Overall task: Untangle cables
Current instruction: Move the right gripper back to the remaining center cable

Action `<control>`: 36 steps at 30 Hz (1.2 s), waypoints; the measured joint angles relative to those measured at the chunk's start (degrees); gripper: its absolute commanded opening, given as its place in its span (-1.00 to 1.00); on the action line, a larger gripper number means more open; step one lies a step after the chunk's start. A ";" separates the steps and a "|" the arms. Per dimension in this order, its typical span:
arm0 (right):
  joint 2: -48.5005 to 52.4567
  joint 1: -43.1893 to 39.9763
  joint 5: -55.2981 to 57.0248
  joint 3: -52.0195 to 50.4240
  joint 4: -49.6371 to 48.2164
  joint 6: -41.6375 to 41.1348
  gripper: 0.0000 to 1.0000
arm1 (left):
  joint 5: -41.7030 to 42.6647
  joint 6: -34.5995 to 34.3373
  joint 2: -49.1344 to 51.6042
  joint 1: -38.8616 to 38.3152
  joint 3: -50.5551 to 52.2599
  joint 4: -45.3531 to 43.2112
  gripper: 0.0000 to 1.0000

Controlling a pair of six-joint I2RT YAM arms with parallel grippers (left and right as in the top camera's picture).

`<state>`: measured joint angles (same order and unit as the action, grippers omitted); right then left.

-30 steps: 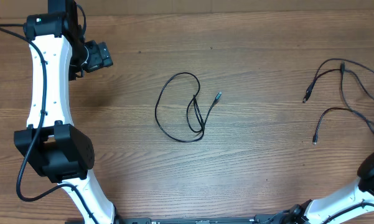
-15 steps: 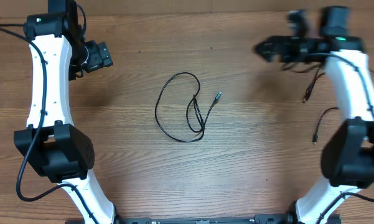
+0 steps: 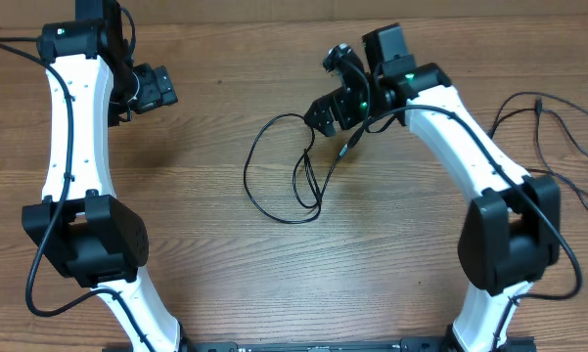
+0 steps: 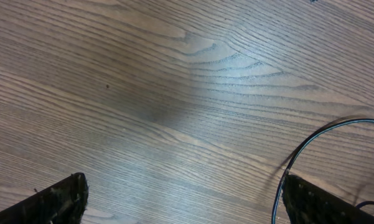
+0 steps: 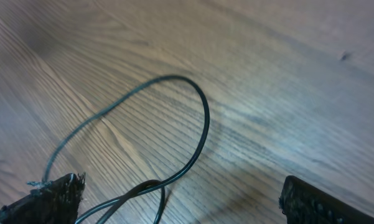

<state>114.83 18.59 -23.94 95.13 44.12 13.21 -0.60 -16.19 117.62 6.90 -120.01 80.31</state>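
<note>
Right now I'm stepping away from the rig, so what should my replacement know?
Left tool: open, empty, parked far left.
Right tool: open, empty, over the top right of the looped cable at centre.
Second cable lies apart at the right edge.
Done: nothing gripped.
Left: grasp the looped cable and pull it straight.

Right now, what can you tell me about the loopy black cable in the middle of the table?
The cable is thin, black and bendy, looking rubbery. It lies flat on the wooden table in one big loop, with a narrow loop folded inside on the right where it crosses itself. A small plug ends it on the right. The open right gripper is above its top, not holding it.
</note>
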 measured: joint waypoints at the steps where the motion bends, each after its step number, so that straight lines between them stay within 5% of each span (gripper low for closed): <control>1: 1.27 0.31 0.00 0.00 0.00 -0.02 1.00 | 0.00 0.00 0.00 0.00 0.00 0.00 0.99; 18: 9.94 6.38 -1.31 -0.33 -4.15 -1.22 0.86 | 0.00 0.00 0.00 0.00 0.00 0.00 0.99; 22: 10.73 6.82 -1.33 -0.33 -5.53 -2.62 0.31 | 0.00 0.00 0.00 0.00 0.00 0.00 0.99; 25: 11.87 6.78 -1.33 -0.33 -5.99 -3.21 -0.54 | 0.00 0.00 0.00 0.00 0.00 0.00 0.99; 27: 12.63 6.78 -1.31 -0.35 -6.60 -3.63 -0.92 | 0.00 0.00 0.00 0.00 0.00 0.00 0.99; 36: 12.74 5.33 -1.27 0.15 -4.81 -4.22 -0.92 | 0.00 0.00 0.00 0.00 0.00 -0.02 0.99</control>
<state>127.57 23.92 -25.21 95.29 39.31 8.99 -0.60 -16.19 117.62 6.90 -120.01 80.29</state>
